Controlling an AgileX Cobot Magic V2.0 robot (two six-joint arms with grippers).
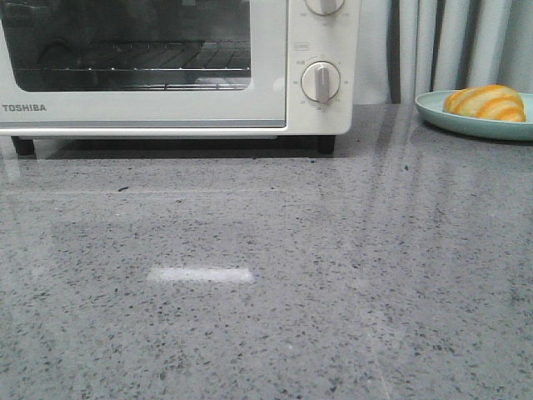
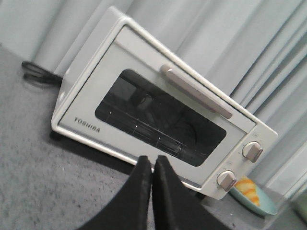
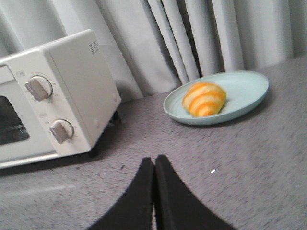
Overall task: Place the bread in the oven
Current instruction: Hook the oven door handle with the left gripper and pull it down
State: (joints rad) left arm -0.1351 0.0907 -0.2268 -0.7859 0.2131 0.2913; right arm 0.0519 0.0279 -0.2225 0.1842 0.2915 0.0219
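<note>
While both arms hung back over the counter (image 1: 266,317), the bread (image 3: 204,99) lay on a plate (image 3: 249,88) to the right of the oven (image 1: 166,108), well apart from either gripper. Oven door (image 2: 144,120) was shut; handle (image 2: 194,91) untouched.

Left gripper (image 2: 153,165): fingers (image 2: 139,191) pressed together, nothing between them, pointed toward the oven front. Right gripper (image 3: 153,165): fingers (image 3: 168,196) likewise pressed together and empty, aimed at the counter short of the plate.

Handling, as judged: the bread looked light and probably soft or hollow, with a glossy skin that could slip under hard pads. Its humped, tapering form suggested a grip across the thick middle, jaws closing on the two long flanks, not on the narrow ends. A gentle squeeze seemed wise. The shallow plate rim should not block a low approach.

Materials noted:
- Bread: golden-orange with pale cream stripes, rounded, shiny.
- Plate: pale blue-green, smooth, round, shallow.
- Oven: cream-white box, dark glass window, wire rack (image 1: 158,62) visible inside, two round dials (image 1: 321,82) on its right side, bar handle across the door top.
- Counter: grey speckled stone, polished, reflecting light.
- Curtain (image 3: 192,33): pale, pleated, behind everything.
- Dark cable (image 2: 38,74) lay beside the oven's far side.
</note>
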